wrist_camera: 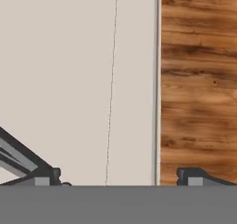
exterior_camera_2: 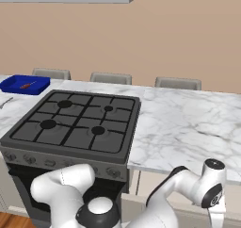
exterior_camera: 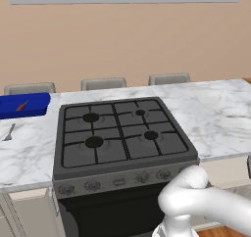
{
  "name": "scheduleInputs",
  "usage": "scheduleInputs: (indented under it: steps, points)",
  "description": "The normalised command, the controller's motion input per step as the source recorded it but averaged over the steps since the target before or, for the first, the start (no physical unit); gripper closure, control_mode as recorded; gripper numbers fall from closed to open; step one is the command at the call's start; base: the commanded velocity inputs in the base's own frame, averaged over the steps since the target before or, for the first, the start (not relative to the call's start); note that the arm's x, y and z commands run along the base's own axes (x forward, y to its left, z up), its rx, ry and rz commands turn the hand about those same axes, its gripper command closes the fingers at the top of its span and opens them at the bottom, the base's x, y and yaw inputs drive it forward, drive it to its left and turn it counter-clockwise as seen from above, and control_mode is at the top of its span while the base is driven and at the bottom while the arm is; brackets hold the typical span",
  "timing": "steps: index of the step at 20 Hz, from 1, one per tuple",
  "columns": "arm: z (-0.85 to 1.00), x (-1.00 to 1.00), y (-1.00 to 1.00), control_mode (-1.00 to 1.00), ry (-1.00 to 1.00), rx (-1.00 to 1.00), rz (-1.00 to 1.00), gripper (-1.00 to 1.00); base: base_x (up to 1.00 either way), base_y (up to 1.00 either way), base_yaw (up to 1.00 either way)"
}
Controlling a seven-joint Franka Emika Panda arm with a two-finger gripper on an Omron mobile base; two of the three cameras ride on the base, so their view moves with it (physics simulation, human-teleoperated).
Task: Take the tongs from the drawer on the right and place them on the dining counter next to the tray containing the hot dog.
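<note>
The hand is seen in the hand view with its two dark tips spread wide, one at each lower corner, and nothing is held between them. It is pointed at the plain cream inside of the open drawer, crossed by a thin seam, with wood flooring beside it.

The step in hand is judged to be the approach to the drawer on the right, which is already open; the tongs are partly seen inside, at the hand view's lower left. The next move calls for the tongs in the open drawer to be reached before anything can be grasped.

In the right base view the arm is seen bent low in front of the cabinets right of the stove, below the dining counter. The left base view shows more of the counter's left end: the tray with the hot dog in it, and a small fork lying just nearer. The right base view gives the tray smaller, at its far left
</note>
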Motion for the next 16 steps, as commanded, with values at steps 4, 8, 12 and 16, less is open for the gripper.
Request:
scheduleInputs:
  steps: [4, 8, 12, 16]
  points:
    - [-0.17, -0.18, 0.20, -1.00, 0.19, 0.00, 0.00, -1.00, 0.00, 0.00, 0.00]
    - [-0.22, -0.68, 0.18, -1.00, 0.16, 0.00, 0.00, -1.00, 0.00, 0.00, 0.00]
    - [-0.23, -0.86, 0.10, -1.00, 0.10, 0.00, 0.00, -1.00, 0.00, 0.00, 0.00]
    - [-0.15, -0.82, 0.03, -1.00, 0.03, 0.00, 0.00, -1.00, 0.00, 0.00, 0.00]
